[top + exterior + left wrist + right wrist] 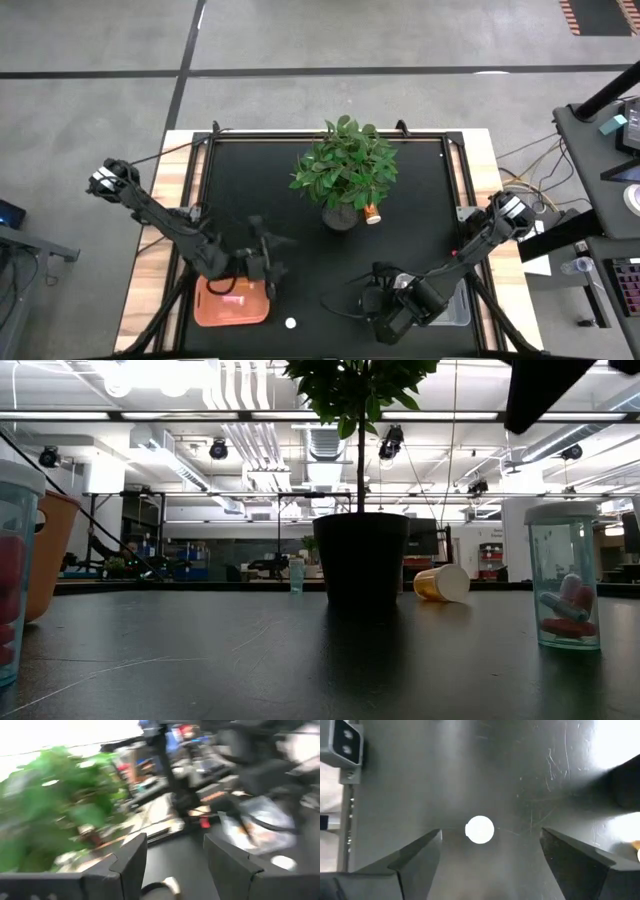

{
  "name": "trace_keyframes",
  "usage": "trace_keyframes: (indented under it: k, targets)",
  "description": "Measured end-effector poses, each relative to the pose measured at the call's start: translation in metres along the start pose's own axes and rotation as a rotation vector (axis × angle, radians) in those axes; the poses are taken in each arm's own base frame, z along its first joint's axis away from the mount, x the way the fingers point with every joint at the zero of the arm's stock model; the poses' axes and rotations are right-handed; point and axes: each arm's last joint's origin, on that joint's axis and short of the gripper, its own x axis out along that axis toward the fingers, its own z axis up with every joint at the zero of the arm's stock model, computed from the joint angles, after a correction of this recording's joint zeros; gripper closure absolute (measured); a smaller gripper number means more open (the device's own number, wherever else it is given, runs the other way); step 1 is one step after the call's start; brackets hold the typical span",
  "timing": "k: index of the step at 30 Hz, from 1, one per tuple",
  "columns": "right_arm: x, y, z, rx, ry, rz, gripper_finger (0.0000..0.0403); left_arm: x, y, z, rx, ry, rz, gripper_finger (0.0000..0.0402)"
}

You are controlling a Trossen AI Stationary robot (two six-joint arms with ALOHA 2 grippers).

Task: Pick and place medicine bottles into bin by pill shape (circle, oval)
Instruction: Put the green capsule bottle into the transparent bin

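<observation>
A bottle with a white cap (291, 323) stands upright on the black table near its front edge. In the right wrist view its cap (480, 829) shows from above between my right gripper's (490, 834) open fingers, which touch nothing. My right gripper (372, 300) is to the right of the bottle. My left gripper (268, 268) is open and empty above the far right corner of the orange bin (232, 302). An orange bottle (372, 213) lies on its side by the plant pot. The clear bin (462, 305) lies partly under my right arm.
A leafy potted plant (345, 170) stands in the middle of the table. The low view shows a clear bottle with red and white pills (565, 575) close at the right, another bottle (15, 570) at the left edge, and the lying orange bottle (440, 582).
</observation>
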Motion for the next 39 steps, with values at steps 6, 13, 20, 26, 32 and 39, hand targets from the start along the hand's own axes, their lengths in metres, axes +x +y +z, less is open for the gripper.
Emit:
trace_keyframes:
  k: [6, 13, 20, 26, 32, 39]
  targets:
    - [0.008, -0.005, -0.001, 0.039, 0.015, -0.018, 0.0072, -0.011, 0.019, -0.001, -0.116, 0.019, 0.144, 0.0221]
    - [0.016, -0.004, -0.003, 0.053, -0.022, 0.008, 0.0082, -0.016, 0.023, -0.003, -0.140, 0.017, 0.145, 0.0221]
    - [0.032, -0.004, -0.012, 0.062, -0.043, 0.022, 0.0084, -0.015, 0.022, -0.004, -0.138, 0.017, 0.141, 0.0221]
    - [0.045, -0.006, -0.021, 0.069, -0.050, 0.029, 0.0092, -0.015, 0.022, -0.004, -0.137, 0.018, 0.141, 0.0221]
    - [0.053, -0.007, -0.026, 0.069, -0.065, 0.050, 0.0100, -0.015, 0.022, -0.004, -0.136, 0.018, 0.141, 0.0221]
    - [0.057, -0.008, -0.030, 0.054, -0.065, 0.055, 0.0117, -0.015, 0.021, -0.004, -0.136, 0.018, 0.140, 0.0221]
